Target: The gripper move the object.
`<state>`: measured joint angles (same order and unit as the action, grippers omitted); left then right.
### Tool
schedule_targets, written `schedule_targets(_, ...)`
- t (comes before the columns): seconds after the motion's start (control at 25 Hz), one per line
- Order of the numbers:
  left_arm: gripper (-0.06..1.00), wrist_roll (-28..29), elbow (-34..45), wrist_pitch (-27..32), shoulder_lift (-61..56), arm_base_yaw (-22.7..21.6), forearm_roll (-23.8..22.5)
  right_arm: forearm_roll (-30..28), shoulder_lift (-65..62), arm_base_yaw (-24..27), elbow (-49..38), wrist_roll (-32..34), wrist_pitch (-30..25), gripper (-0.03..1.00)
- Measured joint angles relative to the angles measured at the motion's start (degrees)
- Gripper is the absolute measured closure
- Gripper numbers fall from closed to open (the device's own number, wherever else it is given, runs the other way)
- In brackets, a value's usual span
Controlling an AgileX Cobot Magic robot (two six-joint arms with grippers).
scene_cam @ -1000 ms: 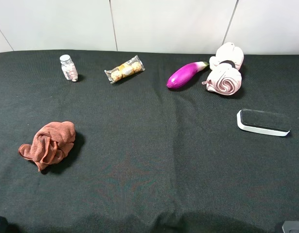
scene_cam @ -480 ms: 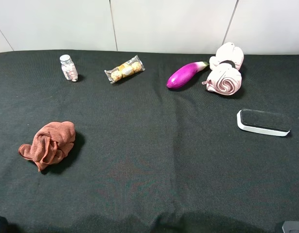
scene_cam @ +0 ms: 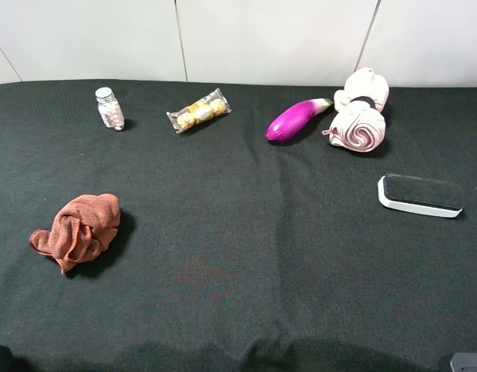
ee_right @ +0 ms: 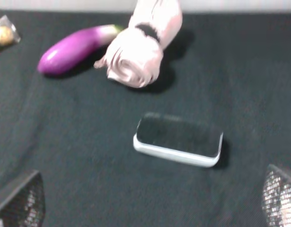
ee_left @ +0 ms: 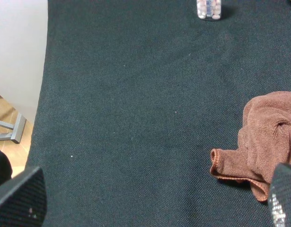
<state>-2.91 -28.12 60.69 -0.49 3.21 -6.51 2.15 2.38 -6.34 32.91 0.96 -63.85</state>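
**A:** Why is everything spread so thin over the surface [scene_cam: 238, 256]?

**B:** My guess is so that each thing can be reached without bumping another. The small bottle [scene_cam: 109, 108] of pale tablets stands upright near the far left corner, the clear packet of gold-wrapped sweets [scene_cam: 198, 111] lies a little along the far edge from it, and the purple eggplant [scene_cam: 295, 119] lies tilted further along, its stem end just beside the rolled pink cloth [scene_cam: 361, 111]. Only those two sit close.

**A:** And which one is to be moved?

**B:** The task names no object, so that is a judgement. The right wrist camera looks straight at the black-topped white block [ee_right: 178, 140] lying flat near the right edge, apart from everything else, so it seems the likeliest. The crumpled brown towel [scene_cam: 77, 229] near the left edge sits in front of the other arm.

**A:** Is either claw holding anything?

**B:** No. The left claw [ee_left: 154, 198] has its tips far apart at the corners of its own view, nothing between them; the right claw [ee_right: 150, 203] is likewise spread wide and empty. Both sit back at the near edge, barely showing from above.

**A:** Any writing?

**B:** The bottle carries a label, but it is too small to read. No brand shows elsewhere.
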Motion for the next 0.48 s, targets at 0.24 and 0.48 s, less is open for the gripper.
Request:
schedule_targets(0.24,-0.05,0.00,0.00,0.00,0.00,0.00,0.00,-2.76,-2.70,0.00,-4.12,-0.96,4.31,0.27)
schedule_targets(0.48,-0.05,0.00,0.00,0.00,0.00,0.00,0.00,-3.42,-2.71,0.00,-4.38,-0.96,5.14,0.27)
